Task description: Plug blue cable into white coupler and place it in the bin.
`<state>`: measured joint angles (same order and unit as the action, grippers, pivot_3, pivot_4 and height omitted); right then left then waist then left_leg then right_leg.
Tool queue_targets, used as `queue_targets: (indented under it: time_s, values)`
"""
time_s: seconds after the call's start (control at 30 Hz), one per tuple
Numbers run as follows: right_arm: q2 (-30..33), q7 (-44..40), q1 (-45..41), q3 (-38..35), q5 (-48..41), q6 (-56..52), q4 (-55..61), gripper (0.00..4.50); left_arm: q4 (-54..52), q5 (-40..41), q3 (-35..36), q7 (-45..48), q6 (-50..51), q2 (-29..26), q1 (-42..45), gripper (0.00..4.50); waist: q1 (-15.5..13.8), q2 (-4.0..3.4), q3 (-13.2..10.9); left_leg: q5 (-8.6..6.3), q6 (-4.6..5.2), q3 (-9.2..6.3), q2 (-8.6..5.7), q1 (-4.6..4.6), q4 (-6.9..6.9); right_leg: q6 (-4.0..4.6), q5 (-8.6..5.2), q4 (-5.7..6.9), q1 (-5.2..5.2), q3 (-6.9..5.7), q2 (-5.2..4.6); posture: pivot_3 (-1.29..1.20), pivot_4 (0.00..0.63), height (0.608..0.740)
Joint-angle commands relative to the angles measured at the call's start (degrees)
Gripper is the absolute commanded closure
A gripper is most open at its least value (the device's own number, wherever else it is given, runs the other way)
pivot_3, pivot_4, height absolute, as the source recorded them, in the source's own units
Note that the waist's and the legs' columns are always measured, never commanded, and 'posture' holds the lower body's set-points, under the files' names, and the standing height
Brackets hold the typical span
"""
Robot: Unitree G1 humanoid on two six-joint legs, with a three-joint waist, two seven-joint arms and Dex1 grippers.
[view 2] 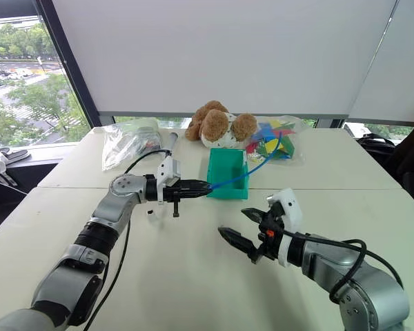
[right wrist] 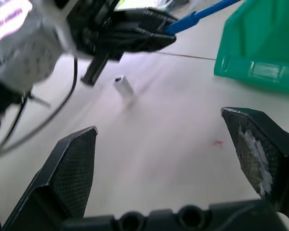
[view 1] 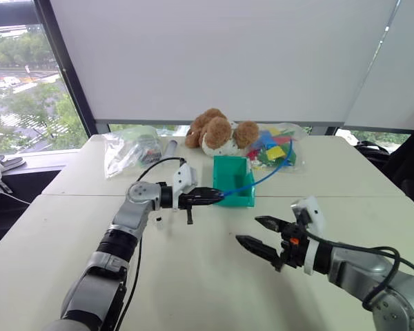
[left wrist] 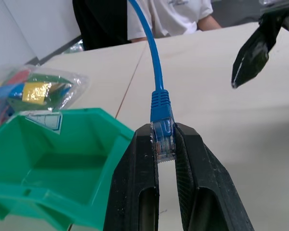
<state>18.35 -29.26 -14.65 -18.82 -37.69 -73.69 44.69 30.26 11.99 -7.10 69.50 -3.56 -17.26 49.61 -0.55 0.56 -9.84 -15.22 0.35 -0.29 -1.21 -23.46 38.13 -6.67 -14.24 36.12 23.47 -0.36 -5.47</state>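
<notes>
My left gripper (view 1: 217, 195) is shut on the plug end of the blue cable (view 1: 262, 178), held level above the table beside the front of the teal bin (view 1: 233, 181). From the plug the cable rises over the bin toward the bags behind it. The left wrist view shows the clear plug tip pinched between the black fingers (left wrist: 139, 163). The white coupler (view 1: 159, 221) lies loose on the table under that hand, and the right wrist view shows it as a small white block (right wrist: 124, 85). My right gripper (view 1: 248, 229) hovers open and empty, nearer me, pointing toward the left gripper.
A brown plush dog (view 1: 217, 131) lies behind the bin. A clear bag of colourful pieces (view 1: 279, 146) sits at its right, another clear bag (view 1: 131, 148) and a grey cylinder (view 1: 172, 147) at its left. A person in a white shirt (left wrist: 168, 17) is at the table's right side.
</notes>
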Motion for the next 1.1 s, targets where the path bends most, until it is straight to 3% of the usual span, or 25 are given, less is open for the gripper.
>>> queue_targets:
  time_s: [0.03, 0.1, 0.4, 0.87, 1.1]
  values:
    - [-8.87, 9.31, -5.67, -4.22, -1.70, -1.16, -5.27, 0.00, -2.18, 0.29, 0.94, -1.44, -2.53, 0.11, 0.43, 4.49, 0.15, 0.01, 0.00, 0.00, 0.00, 0.00, -0.01, 0.00, 0.00, 0.00, 0.00, 0.00, 0.00, 0.01, 0.00, 0.00, 0.150, 0.740]
    - [-13.95, 13.33, -8.98, -6.12, -2.91, -2.12, -8.47, 0.00, -2.03, 0.01, 0.67, -1.83, -3.30, 0.18, 0.48, 4.49, 0.16, -0.04, 0.01, 0.01, -0.01, 0.00, 0.00, 0.02, 0.00, 0.00, 0.00, 0.03, 0.00, 0.01, 0.03, 0.00, 0.150, 0.740]
    - [-25.62, 24.09, -15.53, -10.05, -7.69, -2.93, -16.17, 0.00, -3.08, -0.71, -0.66, -3.15, -4.64, 0.90, -0.56, 4.49, 0.09, -0.04, 0.01, 0.01, -0.01, 0.00, -0.04, -0.01, -0.05, 0.00, 0.00, 0.05, 0.03, 0.01, 0.04, 0.00, 0.150, 0.740]
    - [-26.45, 31.91, -18.15, -9.86, -15.98, 0.69, -20.44, 0.00, -3.28, -1.78, -1.38, -3.65, -6.04, 0.70, -1.64, 4.49, 1.36, -0.05, 0.01, 0.01, -0.01, -0.01, -0.01, 0.00, -0.10, 0.00, 0.00, 0.06, 0.04, 0.01, 0.10, 0.00, 0.150, 0.740]
    - [-25.26, 33.73, -17.07, -7.64, -19.07, 1.72, -20.57, 3.47, -2.85, -2.04, -1.45, -3.79, -6.19, 0.81, -1.19, 4.50, 1.33, -0.06, 0.00, 0.01, -0.01, 0.00, 0.01, 0.00, -0.13, 0.00, 0.00, 0.05, 0.07, 0.02, 0.12, 0.00, 0.150, 0.740]
